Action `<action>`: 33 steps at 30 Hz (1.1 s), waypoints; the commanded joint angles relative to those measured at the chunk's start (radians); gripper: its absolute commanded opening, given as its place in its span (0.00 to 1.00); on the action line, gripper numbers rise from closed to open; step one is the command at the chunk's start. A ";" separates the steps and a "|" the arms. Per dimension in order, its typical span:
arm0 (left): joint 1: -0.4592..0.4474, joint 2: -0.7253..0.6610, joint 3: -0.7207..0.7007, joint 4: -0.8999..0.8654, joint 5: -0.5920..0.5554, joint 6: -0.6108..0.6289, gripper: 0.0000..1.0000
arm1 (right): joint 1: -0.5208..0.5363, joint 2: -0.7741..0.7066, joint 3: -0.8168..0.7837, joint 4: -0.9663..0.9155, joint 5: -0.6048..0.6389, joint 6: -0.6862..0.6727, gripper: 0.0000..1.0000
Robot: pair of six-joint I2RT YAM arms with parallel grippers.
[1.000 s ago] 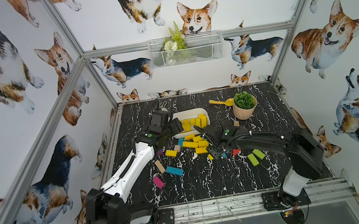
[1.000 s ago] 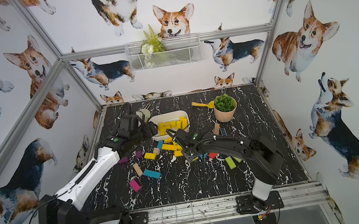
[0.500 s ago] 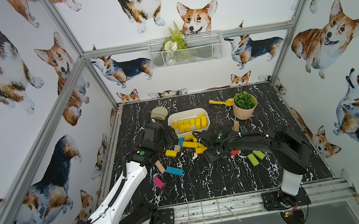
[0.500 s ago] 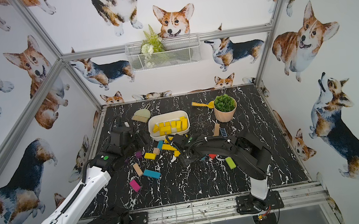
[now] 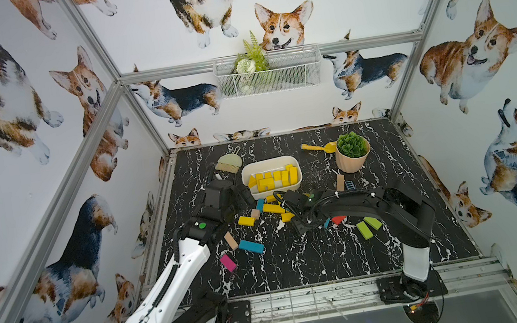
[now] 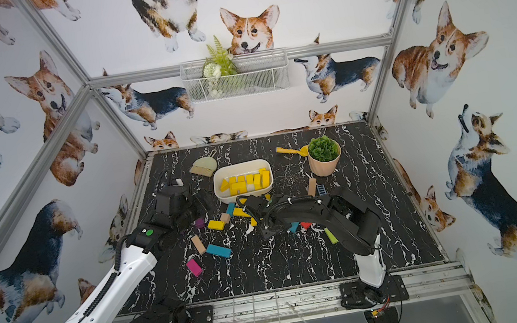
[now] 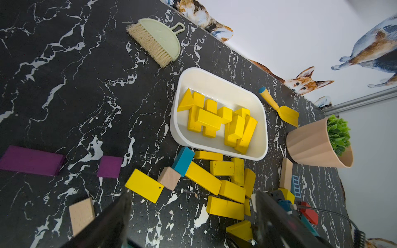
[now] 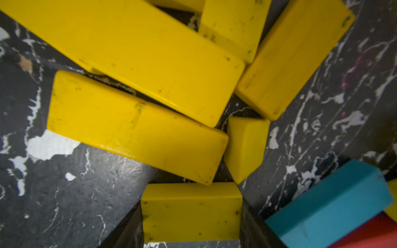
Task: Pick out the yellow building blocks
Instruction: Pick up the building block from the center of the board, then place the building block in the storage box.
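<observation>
Several yellow building blocks [image 5: 273,179] lie in the white tray [image 5: 297,167] at mid-table; the left wrist view shows them piled there [image 7: 217,120]. More yellow building blocks [image 5: 272,208] lie loose on the table just in front of the tray, and one [image 5: 246,221] lies apart to their left. My right gripper [image 5: 294,213] is down in this loose pile. Its jaws are shut on a yellow block [image 8: 191,212], which fills the gap between the fingers. My left gripper [image 7: 192,194] hovers open and empty left of the pile, beside the tray [image 7: 219,85].
A brush [image 5: 228,163] lies behind my left arm. A potted plant [image 5: 352,153] and a yellow scoop [image 5: 318,147] stand at the back right. Blue [image 5: 251,246], pink [image 5: 228,262], wooden [image 5: 231,240], lime-green [image 5: 364,230] and purple [image 7: 32,160] blocks lie scattered nearer the front.
My left gripper has drawn back from the tray towards the near left and opened wider. My right gripper has shifted slightly left into the loose pile and narrowed around a yellow block.
</observation>
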 commanded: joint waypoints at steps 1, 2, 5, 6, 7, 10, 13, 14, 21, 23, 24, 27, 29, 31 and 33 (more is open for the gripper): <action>0.002 0.000 -0.002 -0.005 -0.017 -0.013 0.92 | 0.000 0.005 0.002 -0.025 0.011 0.023 0.57; 0.002 0.001 -0.002 -0.004 -0.016 -0.013 0.92 | 0.000 -0.001 0.004 -0.030 0.013 0.023 0.54; 0.002 0.012 -0.002 0.000 -0.013 -0.017 0.92 | 0.009 -0.047 0.027 -0.074 0.020 0.010 0.48; 0.002 0.015 -0.002 0.001 -0.012 -0.021 0.92 | 0.017 -0.067 0.040 -0.091 0.031 0.000 0.47; 0.002 0.016 -0.002 0.002 -0.011 -0.024 0.92 | 0.028 -0.091 0.055 -0.112 0.056 -0.009 0.47; 0.003 0.016 -0.069 0.030 -0.007 -0.048 0.91 | 0.037 -0.150 0.094 -0.142 0.091 -0.033 0.46; 0.002 0.017 -0.091 0.030 -0.010 -0.063 0.91 | 0.034 -0.171 0.130 -0.135 0.131 -0.066 0.47; 0.002 0.015 -0.093 0.016 -0.021 -0.068 0.91 | 0.031 -0.166 0.148 -0.132 0.142 -0.077 0.47; 0.003 -0.007 -0.111 -0.076 -0.069 -0.095 0.90 | -0.040 -0.005 0.395 -0.120 0.102 -0.162 0.47; 0.004 -0.024 -0.132 -0.083 -0.066 -0.110 0.89 | -0.069 0.063 0.482 -0.124 0.078 -0.178 0.47; 0.003 -0.033 -0.149 -0.084 -0.064 -0.121 0.89 | -0.086 0.103 0.533 -0.129 0.059 -0.180 0.47; 0.003 -0.067 -0.189 -0.088 -0.060 -0.150 0.88 | -0.120 0.212 0.669 -0.151 0.022 -0.185 0.47; 0.003 -0.087 -0.205 -0.096 -0.059 -0.158 0.88 | -0.131 0.277 0.741 -0.167 0.017 -0.191 0.48; 0.004 -0.108 -0.219 -0.108 -0.061 -0.161 0.88 | -0.137 0.346 0.827 -0.188 0.012 -0.192 0.48; 0.003 -0.122 -0.228 -0.118 -0.066 -0.161 0.88 | -0.146 0.410 0.907 -0.211 0.003 -0.184 0.48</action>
